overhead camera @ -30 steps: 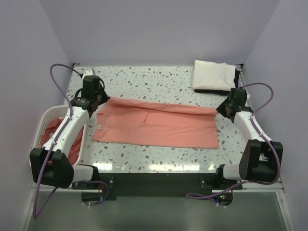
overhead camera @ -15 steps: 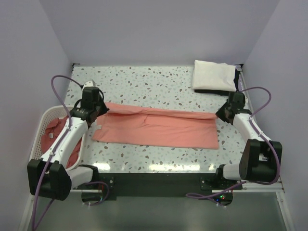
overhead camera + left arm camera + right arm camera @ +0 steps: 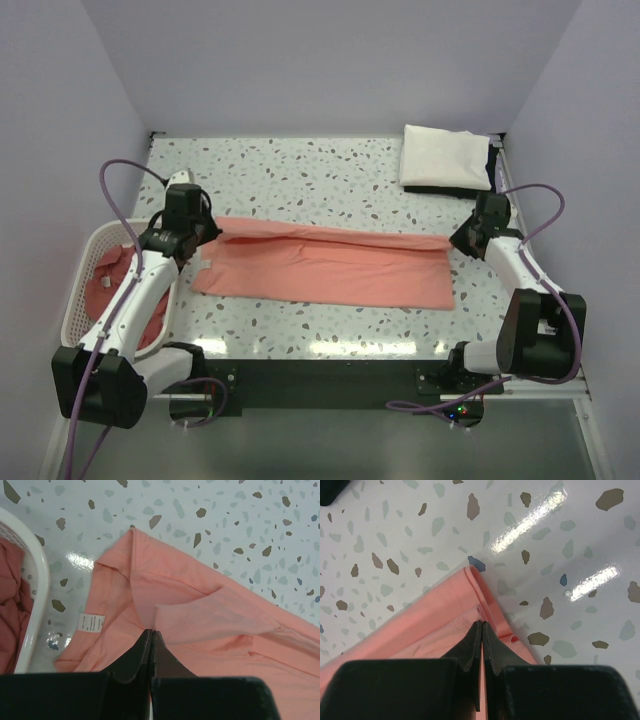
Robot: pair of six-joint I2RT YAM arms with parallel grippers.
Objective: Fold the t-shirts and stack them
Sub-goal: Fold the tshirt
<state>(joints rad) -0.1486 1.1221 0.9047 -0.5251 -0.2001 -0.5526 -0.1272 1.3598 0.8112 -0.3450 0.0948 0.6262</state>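
Observation:
A salmon-pink t-shirt lies stretched across the table, its far edge folded toward the front. My left gripper is shut on the cloth at the shirt's far left corner; in the left wrist view the jaws pinch a fold next to the white neck label. My right gripper is shut on the shirt's far right corner, and in the right wrist view it clamps the hem. More pink shirts lie in the basket.
A white lattice basket stands at the table's left edge, its rim also in the left wrist view. A folded white cloth on a dark item lies at the far right corner. Purple walls enclose the table.
Both grippers have moved toward the front with the shirt's far edge, laying it lower so the visible shirt is a narrower band. The left arm has shifted slightly toward the front.

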